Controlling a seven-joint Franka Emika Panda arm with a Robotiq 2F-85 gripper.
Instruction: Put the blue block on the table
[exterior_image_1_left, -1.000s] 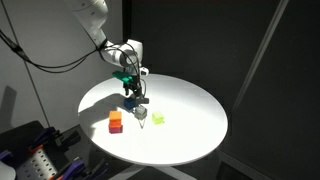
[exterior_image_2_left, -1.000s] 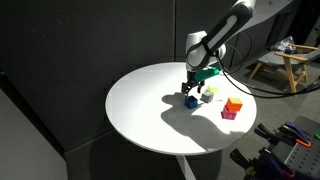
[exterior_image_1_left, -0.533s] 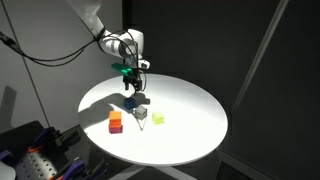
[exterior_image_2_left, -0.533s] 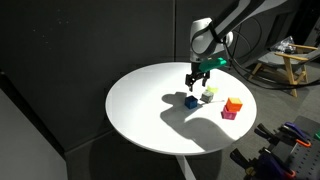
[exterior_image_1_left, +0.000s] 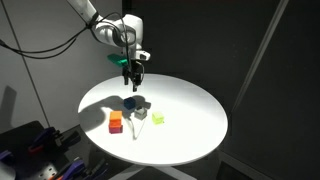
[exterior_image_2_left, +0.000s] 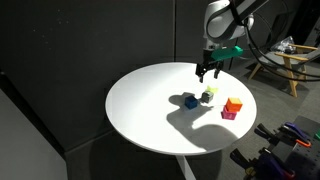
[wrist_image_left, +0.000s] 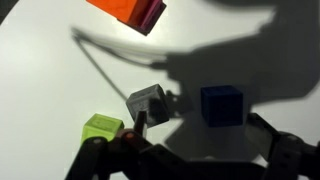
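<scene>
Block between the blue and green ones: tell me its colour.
Grey; the block shows best in the wrist view.

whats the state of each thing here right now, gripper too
gripper: open, empty, above the table
blue block: flat on the table, not held
grey block: on the table, beside the blue block, apart from it
yellow-green block: on the table, alone
orange block: apparently stacked on a magenta block

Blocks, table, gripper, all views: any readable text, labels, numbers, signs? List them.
No text can be read in any view.
blue block: plain faces, no marking.
grey block, yellow-green block: faint raised relief, not readable.
orange block: plain, no marking.
table: white top, no print visible.
gripper: too small and dark to show any label.
</scene>
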